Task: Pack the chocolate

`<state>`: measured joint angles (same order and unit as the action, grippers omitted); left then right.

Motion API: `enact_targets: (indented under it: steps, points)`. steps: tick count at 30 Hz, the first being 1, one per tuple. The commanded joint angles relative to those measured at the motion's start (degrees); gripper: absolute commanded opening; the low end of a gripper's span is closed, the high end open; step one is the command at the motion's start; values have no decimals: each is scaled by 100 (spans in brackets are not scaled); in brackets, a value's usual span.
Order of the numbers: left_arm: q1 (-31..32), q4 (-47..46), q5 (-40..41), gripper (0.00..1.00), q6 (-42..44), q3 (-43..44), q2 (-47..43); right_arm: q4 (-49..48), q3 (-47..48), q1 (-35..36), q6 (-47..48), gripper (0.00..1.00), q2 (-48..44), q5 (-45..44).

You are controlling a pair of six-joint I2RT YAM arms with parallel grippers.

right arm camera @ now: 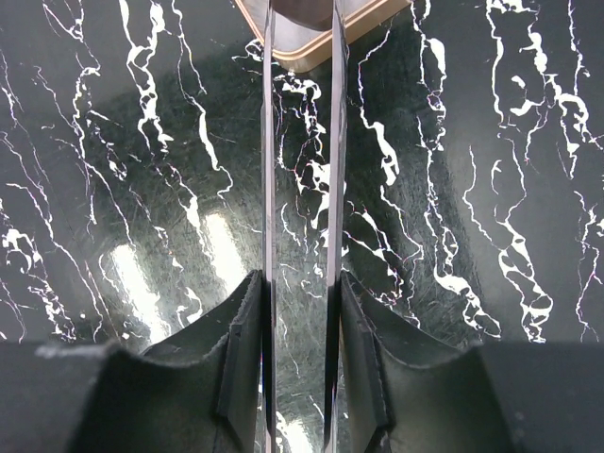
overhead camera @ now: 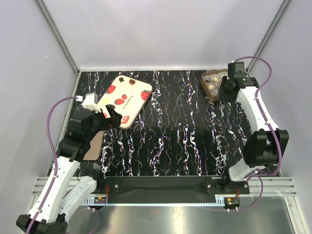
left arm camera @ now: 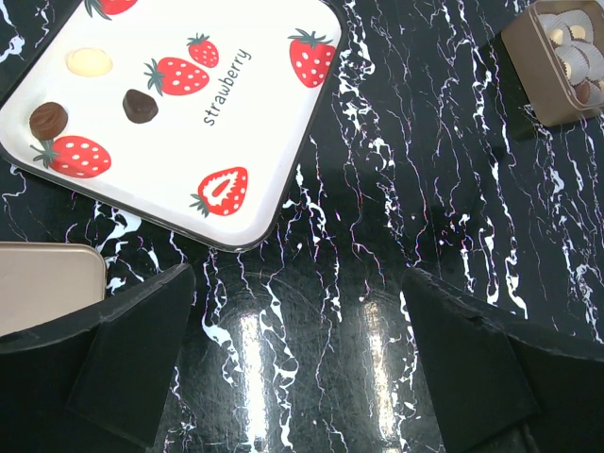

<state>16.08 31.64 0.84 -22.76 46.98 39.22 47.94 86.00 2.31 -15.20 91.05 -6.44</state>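
The chocolate (overhead camera: 212, 87) lies as small round pieces in a small square brown tray (overhead camera: 206, 91) at the far right of the table. The left wrist view shows the tray (left arm camera: 528, 71) and its pieces (left arm camera: 578, 61) at the top right. My right gripper (overhead camera: 222, 94) hovers right beside the tray, shut on thin metal tongs (right arm camera: 267, 142). Their two blades run forward between the fingers (right arm camera: 241, 340), and their tips end at the tray's tan corner (right arm camera: 316, 45). My left gripper (overhead camera: 111, 115) is open and empty (left arm camera: 297, 279), high over the table just in front of the strawberry tray.
The cream tray printed with strawberries (overhead camera: 127, 100) lies flat at the back left (left arm camera: 189, 104). A tan box (overhead camera: 95, 145) sits by the left arm (left arm camera: 47, 274). The black marbled tabletop (overhead camera: 180, 131) stretches between the arms.
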Motion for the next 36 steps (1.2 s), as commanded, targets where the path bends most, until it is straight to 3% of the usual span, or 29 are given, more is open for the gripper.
enact_targets:
  steps: [1,36]
  points:
    - [18,-219,-14,99,-18,-5,24,-57,5,-2,8,33,-17,143]
    - [18,-202,30,99,-18,4,-11,-312,180,7,193,37,677,301]
